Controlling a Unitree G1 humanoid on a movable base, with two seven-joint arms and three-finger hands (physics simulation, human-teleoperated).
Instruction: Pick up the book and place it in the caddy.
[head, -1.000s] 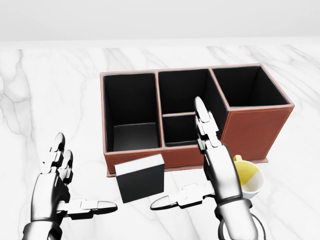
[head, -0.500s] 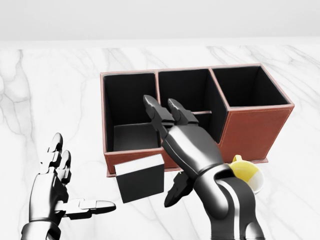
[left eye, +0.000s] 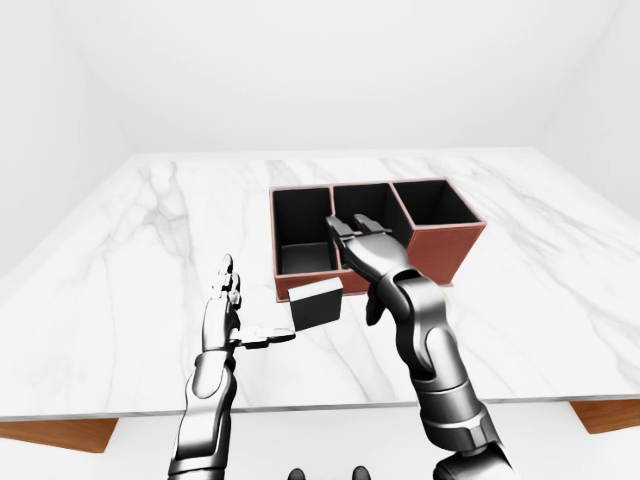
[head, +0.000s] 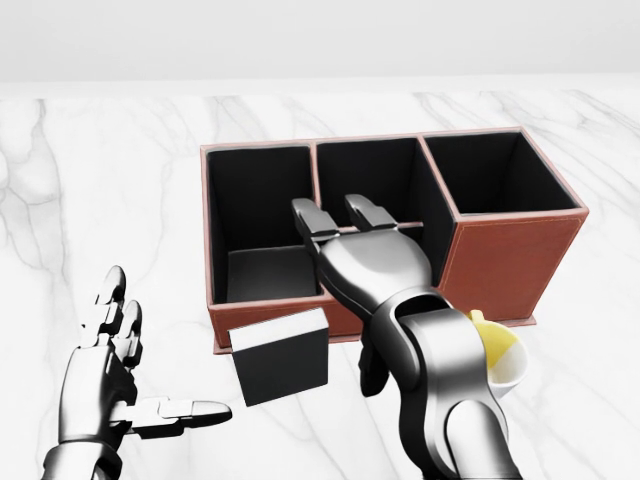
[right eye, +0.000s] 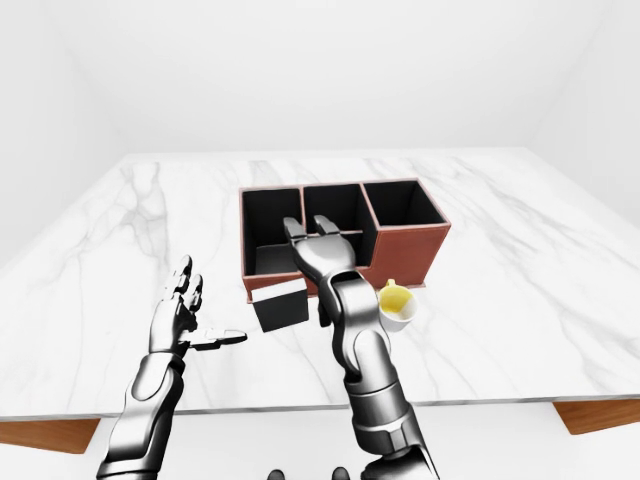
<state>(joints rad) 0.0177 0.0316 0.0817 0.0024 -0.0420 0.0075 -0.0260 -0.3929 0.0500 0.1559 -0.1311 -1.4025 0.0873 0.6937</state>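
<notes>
**Right robot hand over caddy, book on tabletop**

Right robot hand (head: 350, 225): palm down, fingers spread apart, holding nothing. Two fingertips reach over the near wall of the caddy (head: 505, 265), above the divider between its left and middle compartments; thumb hangs below, just right of the book.

Left robot hand (head: 110, 365): lower left of the head view, fingers upright and apart, thumb pointing right toward the book, not touching it. Empty.

Book (head: 282, 357): small, dark, near-black cover with a pale strip along its upper edge, squarish outline. It stands tilted on the tabletop (head: 100, 200), its top edge just beside the caddy's near wall, under the left compartment. Between the two hands.

Caddy: reddish-brown outside, black inside, three compartments in a row; the middle one has a cross divider. All look empty.

Cup (right eye: 395, 303): white, yellow inside, on the tabletop at the caddy's lower right corner, partly hidden by the right forearm in the head view.

Tabletop: white marble with grey veins.
</notes>
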